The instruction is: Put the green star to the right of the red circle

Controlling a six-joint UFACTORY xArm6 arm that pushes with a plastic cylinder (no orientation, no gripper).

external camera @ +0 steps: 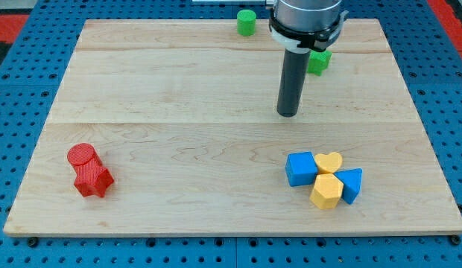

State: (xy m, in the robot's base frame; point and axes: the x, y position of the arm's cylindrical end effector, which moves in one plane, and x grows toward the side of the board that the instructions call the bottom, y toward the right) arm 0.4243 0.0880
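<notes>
**Rod tip parked mid-table, green star behind it**

Taking the red circle (83, 155) as the landmark: it sits near the table's (179, 201) bottom-left corner, with a red star (94, 179) touching it just below and slightly to the view's right. Far to the view's right of the circle, at about the same depth, four blocks huddle together: a blue cube (300, 168), a yellow heart (328, 161), a yellow hexagon (326, 191) and a blue triangle (351, 184).

Further up and right of the circle, the rod's tip (288, 115) rests on bare wood, well apart from every block. No claw shows; the arm ends in the plain rod.

Beyond the tip, far up-right of the circle, the green star (319, 61) is partly hidden by the rod. A green cylinder (247, 22) stands at the top edge.
</notes>
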